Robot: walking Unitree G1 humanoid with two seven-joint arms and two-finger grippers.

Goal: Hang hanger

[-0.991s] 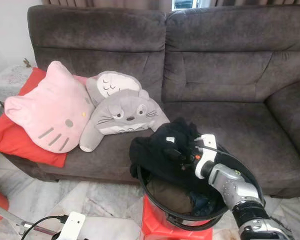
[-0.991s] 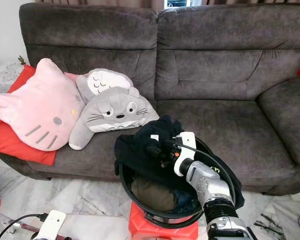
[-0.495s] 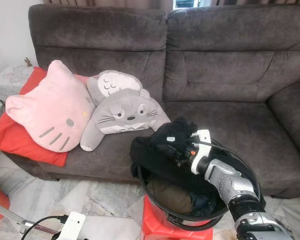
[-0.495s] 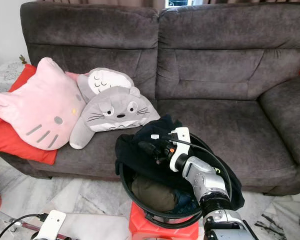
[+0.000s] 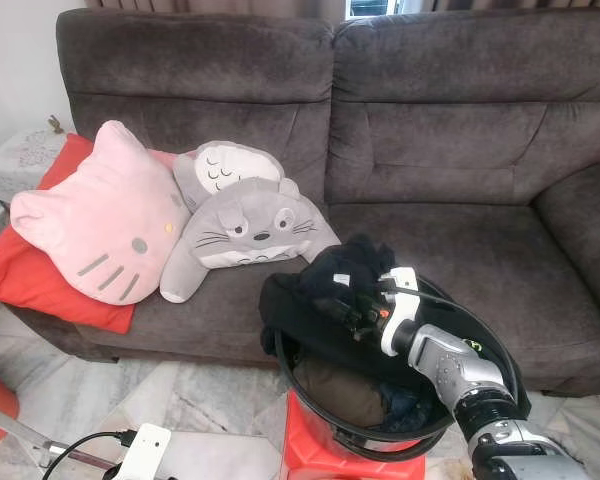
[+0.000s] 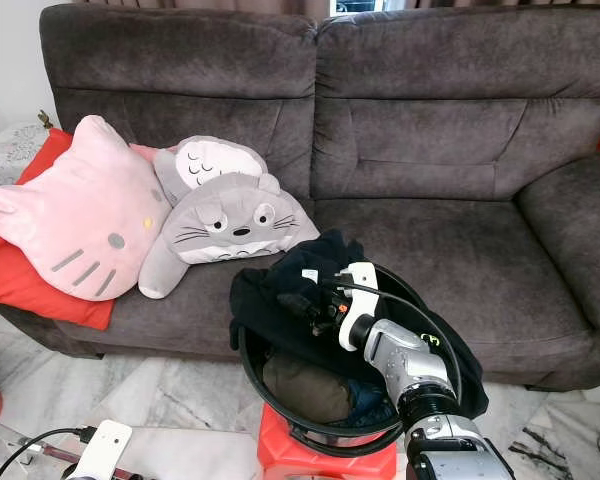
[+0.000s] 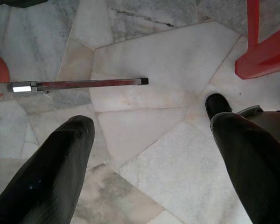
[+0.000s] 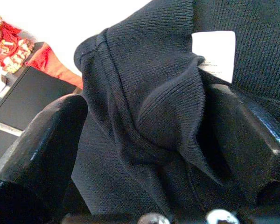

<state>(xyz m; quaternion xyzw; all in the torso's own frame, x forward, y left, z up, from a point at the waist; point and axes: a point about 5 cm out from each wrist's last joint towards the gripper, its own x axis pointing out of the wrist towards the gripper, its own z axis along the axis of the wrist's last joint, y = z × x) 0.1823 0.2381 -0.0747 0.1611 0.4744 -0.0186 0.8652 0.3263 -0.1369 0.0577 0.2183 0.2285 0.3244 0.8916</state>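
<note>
Home living rm: grey sofa (image 5: 430,140) w/ plush cushions (image 5: 100,225), marble floor (image 5: 200,400), laundry basket (image 5: 380,420).

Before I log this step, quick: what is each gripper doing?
Left gripper: open, holding nothing, above the marble floor.
Right gripper: open around a fold of the black garment, not clamped.

Dark grey sofa (image 5: 430,130) at back. Pink cat cushion (image 5: 98,225) on red pillow (image 5: 25,270), sofa's left end. Two grey plush cushions (image 5: 245,225) just beside pink one. Black basket (image 5: 380,425) w/ clothes on red stool (image 5: 315,455). Marble floor (image 7: 149,51), metal rod (image 7: 79,84) on it.
</note>
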